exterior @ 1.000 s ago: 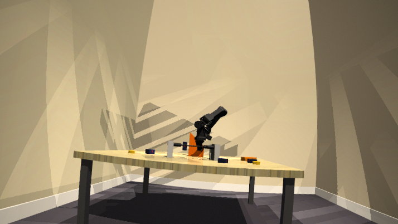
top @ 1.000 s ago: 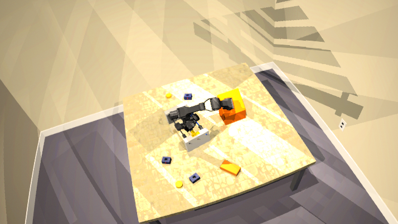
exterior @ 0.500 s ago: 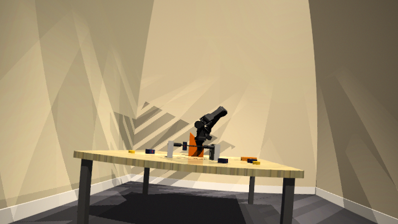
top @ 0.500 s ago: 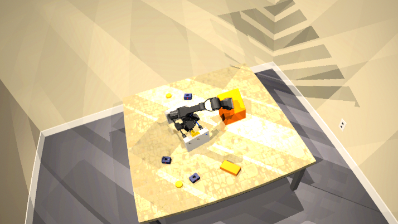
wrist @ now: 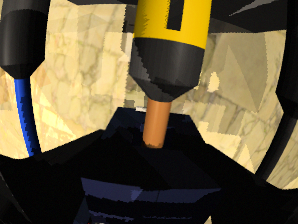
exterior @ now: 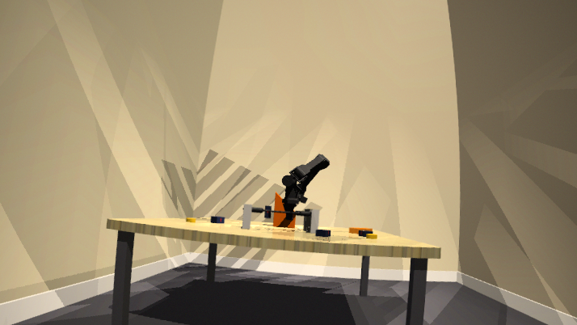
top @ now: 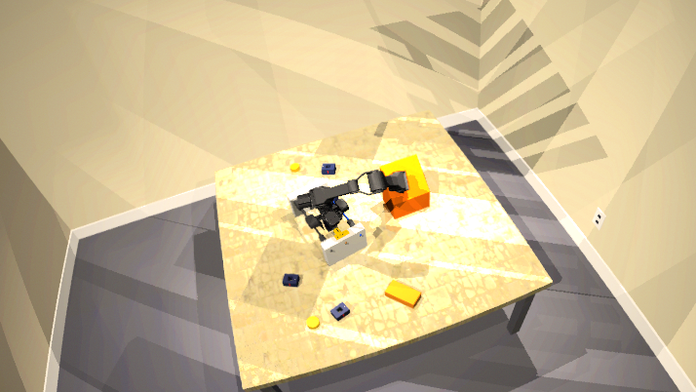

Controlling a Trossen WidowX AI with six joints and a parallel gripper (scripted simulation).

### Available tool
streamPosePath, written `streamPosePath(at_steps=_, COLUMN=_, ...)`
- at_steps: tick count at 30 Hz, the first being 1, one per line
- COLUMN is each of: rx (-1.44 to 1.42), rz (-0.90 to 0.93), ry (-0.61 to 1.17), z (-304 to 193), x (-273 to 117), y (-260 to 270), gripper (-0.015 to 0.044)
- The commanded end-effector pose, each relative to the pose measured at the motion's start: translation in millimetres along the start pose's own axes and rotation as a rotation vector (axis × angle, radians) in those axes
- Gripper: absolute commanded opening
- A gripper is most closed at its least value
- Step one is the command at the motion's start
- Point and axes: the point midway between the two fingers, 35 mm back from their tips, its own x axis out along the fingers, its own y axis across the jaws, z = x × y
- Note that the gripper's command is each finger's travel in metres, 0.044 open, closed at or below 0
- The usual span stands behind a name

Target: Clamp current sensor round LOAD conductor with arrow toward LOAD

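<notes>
The conductor with the yellow sleeve (top: 339, 233) (wrist: 195, 22), which bears a black mark, has a copper length (wrist: 157, 122) that runs into the dark navy sensor (wrist: 150, 197). The sensor sits around or against the copper; whether its halves are latched, and its arrow, cannot be made out. My gripper (top: 331, 226) (exterior: 288, 217) (wrist: 154, 143) is down at this conductor, with its dark fingers spread on both sides of the sensor. It looks open, but the fingertips merge with the sensor in shadow. The sensor is hidden in the top view.
A blue conductor (wrist: 22, 107) and a black one (wrist: 276, 150) flank the middle. White posts (top: 347, 251) (exterior: 246, 217) hold the ends. Another navy sensor (exterior: 267, 212) hangs on a conductor. Several navy blocks, yellow discs, an orange bar (top: 403, 294) and an orange box (top: 414, 201) stand around.
</notes>
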Motion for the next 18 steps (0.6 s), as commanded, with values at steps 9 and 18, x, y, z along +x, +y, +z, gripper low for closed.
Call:
streamPosePath(at_steps=9, rx=-0.001, rz=-0.001, ry=0.0, z=-0.1, x=0.1, y=0.0, gripper=0.0224)
streamPosePath(at_steps=18, rx=0.002, rz=-0.01, ry=-0.002, z=-0.1, x=-3.1, y=0.1, gripper=0.0066)
